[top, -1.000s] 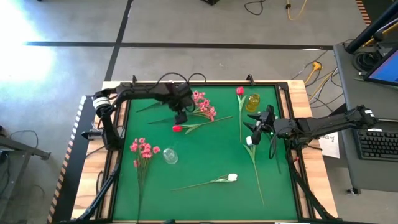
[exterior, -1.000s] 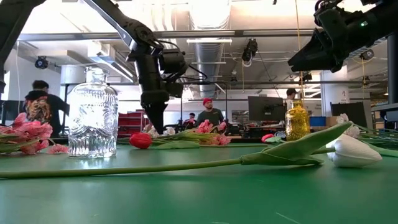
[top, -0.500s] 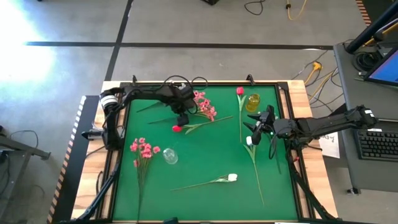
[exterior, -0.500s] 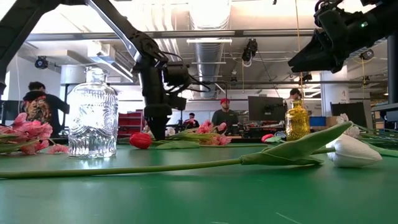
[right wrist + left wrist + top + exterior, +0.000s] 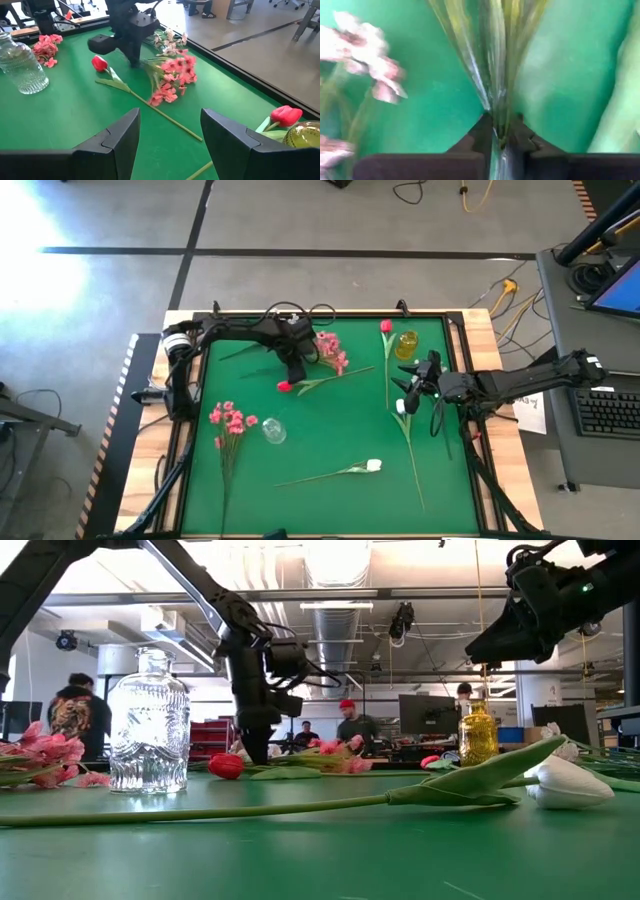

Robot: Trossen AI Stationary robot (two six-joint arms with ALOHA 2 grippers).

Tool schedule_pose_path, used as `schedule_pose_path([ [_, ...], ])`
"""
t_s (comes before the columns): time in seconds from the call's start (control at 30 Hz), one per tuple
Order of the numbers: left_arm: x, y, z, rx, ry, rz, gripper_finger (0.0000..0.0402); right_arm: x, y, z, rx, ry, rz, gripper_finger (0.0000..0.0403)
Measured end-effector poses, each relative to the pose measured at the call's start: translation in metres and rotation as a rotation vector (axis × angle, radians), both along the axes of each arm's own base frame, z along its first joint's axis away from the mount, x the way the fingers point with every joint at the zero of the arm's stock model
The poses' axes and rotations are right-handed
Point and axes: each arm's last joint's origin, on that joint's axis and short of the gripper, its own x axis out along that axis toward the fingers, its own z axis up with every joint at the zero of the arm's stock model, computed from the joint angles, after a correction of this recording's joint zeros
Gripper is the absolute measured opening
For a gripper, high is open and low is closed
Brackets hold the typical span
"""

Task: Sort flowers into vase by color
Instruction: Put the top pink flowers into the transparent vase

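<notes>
- Table [image 5: 330, 440]: green felt surface in a wooden frame, carrying every flower and both vases, spread out so each stem can be reached singly.
- Left gripper [image 5: 297, 373]: lowered onto the felt partway up the stems of the pink blossom spray [image 5: 330, 352]; jaws pinched fully together on thin green stems [image 5: 496, 75], as the left wrist view shows. Judged a mid-stem grip, so that the blossoms hang clear when lifted.
- Red tulip with long green stem [image 5: 285, 386]: lying flat just beside that gripper, its head towards the left side; not held.
- Second pink blossom spray [image 5: 231, 418]: flat near the left edge, beside the clear ribbed glass vase [image 5: 273, 430], which stands upright and empty.
- Amber glass vase [image 5: 406, 343]: upright at the far right, with a second red tulip [image 5: 385, 326] lying just beside it.
- White tulip [image 5: 373, 466]: flat at the near middle, well apart from both grippers.
- Right gripper [image 5: 409, 388]: hovering over the right side above another long-stemmed white flower [image 5: 400, 407]; jaws parted about halfway, nothing between them. Judged to be waiting.
</notes>
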Motion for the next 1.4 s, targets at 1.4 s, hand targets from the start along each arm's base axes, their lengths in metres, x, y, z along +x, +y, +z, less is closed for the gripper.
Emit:
schedule_pose_path([
  [1.4,-0.107,-0.217,0.189,0.360,-1.284,0.100,0.0000,0.002,0.001,0.002,0.001,-0.020,0.039,0.0201],
])
